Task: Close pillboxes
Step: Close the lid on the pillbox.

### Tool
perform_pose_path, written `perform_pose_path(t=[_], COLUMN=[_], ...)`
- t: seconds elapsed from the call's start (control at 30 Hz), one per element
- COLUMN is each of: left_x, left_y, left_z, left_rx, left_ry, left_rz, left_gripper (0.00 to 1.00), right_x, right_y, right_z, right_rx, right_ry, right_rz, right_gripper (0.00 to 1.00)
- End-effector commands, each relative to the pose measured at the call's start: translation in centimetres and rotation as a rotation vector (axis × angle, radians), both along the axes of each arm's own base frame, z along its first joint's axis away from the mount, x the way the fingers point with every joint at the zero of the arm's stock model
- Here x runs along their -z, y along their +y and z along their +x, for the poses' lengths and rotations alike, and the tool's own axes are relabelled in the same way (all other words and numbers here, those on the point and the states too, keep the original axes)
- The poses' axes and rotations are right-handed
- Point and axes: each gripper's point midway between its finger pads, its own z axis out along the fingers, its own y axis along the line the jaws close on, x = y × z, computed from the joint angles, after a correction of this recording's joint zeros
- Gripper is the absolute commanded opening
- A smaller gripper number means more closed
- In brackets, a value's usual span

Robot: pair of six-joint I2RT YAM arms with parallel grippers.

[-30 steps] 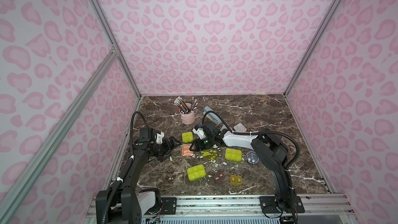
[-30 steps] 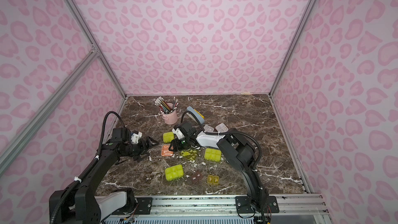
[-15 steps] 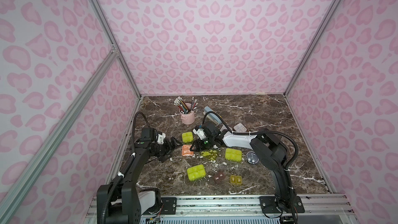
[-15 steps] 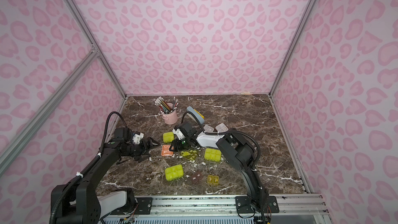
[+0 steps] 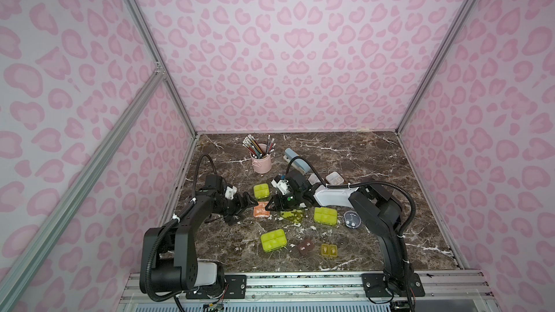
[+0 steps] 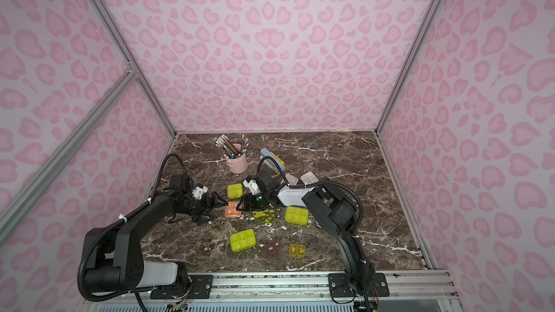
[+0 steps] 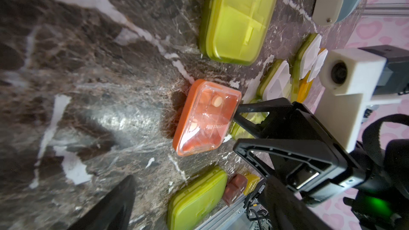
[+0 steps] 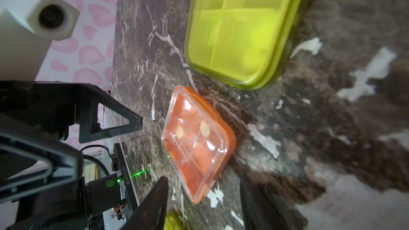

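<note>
The left claw [image 5: 243, 210] hangs released, its black fingers spread wide with nothing between them. It is just beside a salmon-orange rectangular plastic pillbox [image 5: 260, 210] that lies flat, its clear lid up, on the dark brown marbled worktop [image 5: 360, 157]. From the opposite side the right claw [image 5: 270, 206] points at the same box, jaws parted and gripping nothing. In the left wrist view one fingertip [image 7: 247, 107] sits at the box's edge, though contact cannot be confirmed. Two pale tablets show through the lid (its lettering is too blurred to read).

Toward the back wall, near the salmon box, rests a closed lime-yellow rectangular pillbox [image 5: 261, 191]. Beneath the right wrist an open translucent lime lid [image 5: 292, 217] lies on the worktop. Beyond it sits a second closed lime pillbox [image 5: 325, 215], with a round grey case [image 5: 352, 220] beside that. Nearer the front rail are a third closed lime pillbox [image 5: 273, 240], a small brown case [image 5: 306, 246] and an amber-yellow case [image 5: 329, 249]. Two whitish cases [image 5: 335, 178] sit behind the right arm. At the back stand a pink pencil cup [image 5: 262, 163] and a blue-grey stapler [image 5: 295, 157].
</note>
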Motion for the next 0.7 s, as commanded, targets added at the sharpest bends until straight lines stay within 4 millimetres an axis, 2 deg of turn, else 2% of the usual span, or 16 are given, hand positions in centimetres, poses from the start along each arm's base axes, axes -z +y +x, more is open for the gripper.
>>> perform_pose_path(t=[0.0,0.33,0.47,0.67], left_x=[0.1,1.5,2.1,2.5], left_y=[0.0,-0.3,-0.7,-1.1], left_z=[0.8,2.4,2.7,2.7], left_rx=[0.016,-0.019,-0.018,-0.018], left_ry=[-0.028,-0.016,-0.007,-0.003], left_rz=[0.002,-0.025,-0.043,-0.061], left_gripper=[0.9,0.83,0.76,0.72], right_x=[0.4,0.7,1.0,1.1], right_y=[-0.1,0.2,0.1,0.3], right_z=[-0.3,-0.2,-0.2,-0.1], right_rx=[0.009,0.021,0.024,0.026], right_ry=[0.027,0.053,0.057,0.066], right_rz=[0.003,0.019,0.014,0.019], right_gripper=[0.54,0.54,0.54,0.54])
